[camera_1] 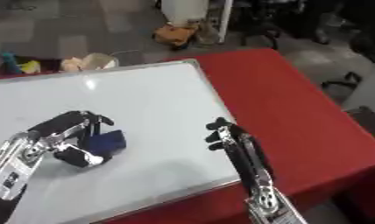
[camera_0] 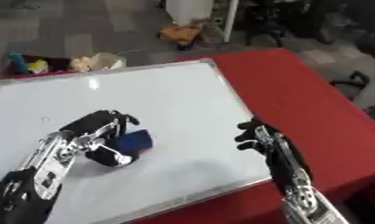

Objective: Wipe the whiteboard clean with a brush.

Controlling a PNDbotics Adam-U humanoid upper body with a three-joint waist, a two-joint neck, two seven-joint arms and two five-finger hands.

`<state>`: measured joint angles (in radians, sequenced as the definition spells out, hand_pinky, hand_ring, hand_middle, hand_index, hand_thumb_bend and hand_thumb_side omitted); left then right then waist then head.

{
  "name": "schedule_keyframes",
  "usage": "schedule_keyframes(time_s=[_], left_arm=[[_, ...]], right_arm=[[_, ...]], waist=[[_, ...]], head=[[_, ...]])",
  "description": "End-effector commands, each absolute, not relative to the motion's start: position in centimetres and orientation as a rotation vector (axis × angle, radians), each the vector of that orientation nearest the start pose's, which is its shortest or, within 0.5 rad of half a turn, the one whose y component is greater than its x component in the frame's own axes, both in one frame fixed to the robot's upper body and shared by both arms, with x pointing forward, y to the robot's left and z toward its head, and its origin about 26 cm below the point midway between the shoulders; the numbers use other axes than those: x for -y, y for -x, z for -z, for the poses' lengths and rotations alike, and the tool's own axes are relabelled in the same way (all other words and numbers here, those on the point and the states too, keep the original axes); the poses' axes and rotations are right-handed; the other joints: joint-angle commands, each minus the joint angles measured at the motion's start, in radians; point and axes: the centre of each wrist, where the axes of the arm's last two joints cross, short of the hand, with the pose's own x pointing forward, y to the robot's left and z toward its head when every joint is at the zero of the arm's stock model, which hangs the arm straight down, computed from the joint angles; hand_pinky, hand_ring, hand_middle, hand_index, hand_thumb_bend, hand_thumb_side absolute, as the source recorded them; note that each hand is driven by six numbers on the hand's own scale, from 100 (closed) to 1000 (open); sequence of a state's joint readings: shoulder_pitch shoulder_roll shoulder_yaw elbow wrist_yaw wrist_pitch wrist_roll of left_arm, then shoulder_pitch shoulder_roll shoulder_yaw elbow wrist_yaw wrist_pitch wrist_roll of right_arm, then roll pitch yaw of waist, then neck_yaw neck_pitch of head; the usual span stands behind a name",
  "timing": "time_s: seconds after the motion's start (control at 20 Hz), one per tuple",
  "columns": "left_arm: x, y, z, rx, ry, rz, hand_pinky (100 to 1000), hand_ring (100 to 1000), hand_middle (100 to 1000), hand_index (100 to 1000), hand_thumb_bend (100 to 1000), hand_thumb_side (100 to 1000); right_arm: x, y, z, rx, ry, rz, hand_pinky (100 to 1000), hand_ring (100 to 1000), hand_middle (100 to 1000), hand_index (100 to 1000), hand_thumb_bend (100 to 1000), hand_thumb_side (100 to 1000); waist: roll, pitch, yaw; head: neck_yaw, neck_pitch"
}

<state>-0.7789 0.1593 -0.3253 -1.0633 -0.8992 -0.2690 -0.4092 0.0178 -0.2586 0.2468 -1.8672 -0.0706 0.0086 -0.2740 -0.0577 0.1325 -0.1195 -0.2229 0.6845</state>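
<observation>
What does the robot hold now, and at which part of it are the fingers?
The left hand holds the blue brush on the whiteboard, fingers curled over its left end. The right hand holds nothing, at the board's right edge.

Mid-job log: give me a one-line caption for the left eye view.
Left hand holds a blue brush on the whiteboard; right hand hovers near its right edge.

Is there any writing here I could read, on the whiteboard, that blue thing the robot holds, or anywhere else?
None can be read.
Whiteboard: no words or numbers, only one tiny faint mark near its left side.
Blue brush in the left hand: no label shows.
Right hand, at the board's right edge: a pale patch low on its arm, too blurred to tell.
Things on the floor beyond the red table: too blurred.
</observation>
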Motion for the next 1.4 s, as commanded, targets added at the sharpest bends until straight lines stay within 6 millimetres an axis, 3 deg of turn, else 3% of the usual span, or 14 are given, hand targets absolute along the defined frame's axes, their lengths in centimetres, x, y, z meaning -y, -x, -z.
schedule_keyframes(time_s=[0.05,0.9,1.4], left_arm=[[-14.1,-44.1,-11.9,1.576,-0.49,1.791,449,453,487,863,476,330],[-14.4,-44.0,-12.3,1.632,-0.488,1.748,412,416,442,817,423,277],[-18.0,-45.1,-15.0,1.615,-0.628,1.668,421,428,455,819,445,269]], right_arm=[[22.7,-25.9,-6.5,1.83,0.094,-0.11,599,634,481,682,100,856],[22.8,-25.9,-6.5,1.83,0.093,-0.112,600,634,481,682,100,855],[22.9,-25.9,-6.4,1.826,0.1,-0.114,600,635,481,683,100,857]], waist=[[0.001,-0.011,0.0],[0.001,-0.012,0.004],[0.007,-0.014,0.009]], head=[[-0.005,0.003],[-0.014,0.006],[-0.021,0.001]])
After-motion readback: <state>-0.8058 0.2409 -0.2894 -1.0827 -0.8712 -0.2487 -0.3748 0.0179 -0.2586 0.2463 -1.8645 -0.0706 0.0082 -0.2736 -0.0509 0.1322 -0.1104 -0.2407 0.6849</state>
